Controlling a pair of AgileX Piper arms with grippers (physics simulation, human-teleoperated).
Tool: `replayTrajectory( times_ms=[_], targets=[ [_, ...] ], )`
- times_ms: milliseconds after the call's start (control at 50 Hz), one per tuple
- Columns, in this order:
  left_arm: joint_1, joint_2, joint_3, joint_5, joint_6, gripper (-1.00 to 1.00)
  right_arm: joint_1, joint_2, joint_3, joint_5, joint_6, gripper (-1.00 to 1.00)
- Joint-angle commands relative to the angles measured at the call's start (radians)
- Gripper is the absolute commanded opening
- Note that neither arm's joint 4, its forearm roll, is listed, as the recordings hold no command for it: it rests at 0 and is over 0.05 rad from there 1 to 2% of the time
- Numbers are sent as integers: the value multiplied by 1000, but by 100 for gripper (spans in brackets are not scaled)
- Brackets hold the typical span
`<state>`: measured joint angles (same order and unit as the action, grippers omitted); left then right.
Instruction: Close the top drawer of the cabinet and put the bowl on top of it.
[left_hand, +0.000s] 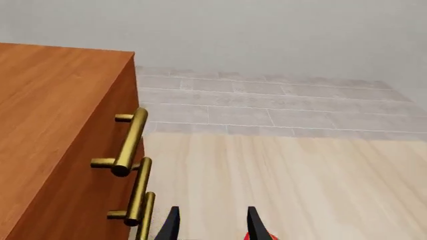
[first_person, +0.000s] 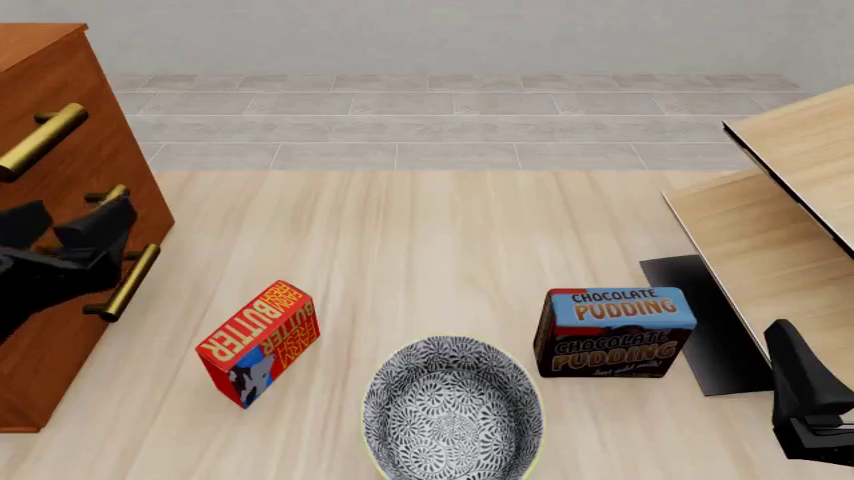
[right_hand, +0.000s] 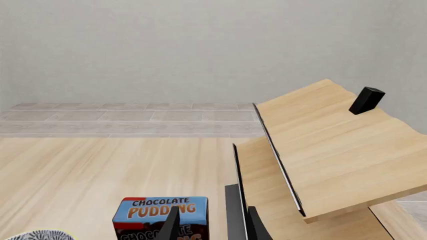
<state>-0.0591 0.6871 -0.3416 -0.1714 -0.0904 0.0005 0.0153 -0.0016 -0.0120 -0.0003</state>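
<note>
The reddish-brown cabinet (first_person: 54, 300) stands at the table's left edge. Its top drawer (first_person: 83, 85) carries a brass bar handle (left_hand: 130, 142), and its front looks flush with the two lower fronts. My left gripper (first_person: 100, 228) hovers just in front of the middle handle, open and empty; its fingertips (left_hand: 171, 226) show beside the handles. The black-and-white patterned bowl (first_person: 454, 412) sits on the table at the near centre, and its rim (right_hand: 40, 235) just enters the right wrist view. My right gripper (first_person: 790, 360) waits open at the near right, well apart from the bowl.
A red butter box (first_person: 260, 342) stands tilted left of the bowl. A chocolate pudding box (first_person: 617, 330) stands to the bowl's right, ahead and to the left of the right gripper (right_hand: 213, 227). A pale wooden stepped shelf (first_person: 774, 220) fills the right side. Pale table (first_person: 427, 230) stretches behind.
</note>
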Motion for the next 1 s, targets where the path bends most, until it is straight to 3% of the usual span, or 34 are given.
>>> replayTrajectory(
  times_ms=[20, 140, 180, 400, 640, 1000],
  targets=[
    [-169, 42, -107, 117, -15, 100, 0, -4, 0, 4, 0, 100],
    [-224, 84, -168, 178, -14, 100, 0, -4, 0, 4, 0, 100],
    [-267, 108, -196, 204, -43, 100, 0, -4, 0, 4, 0, 100],
    [-370, 156, -295, 334, -14, 100, 0, -4, 0, 4, 0, 100],
    [-428, 251, -322, 381, 65, 100, 0, -4, 0, 4, 0, 100],
    [-514, 286, -350, 473, -9, 100, 0, -4, 0, 4, 0, 100]
  ],
)
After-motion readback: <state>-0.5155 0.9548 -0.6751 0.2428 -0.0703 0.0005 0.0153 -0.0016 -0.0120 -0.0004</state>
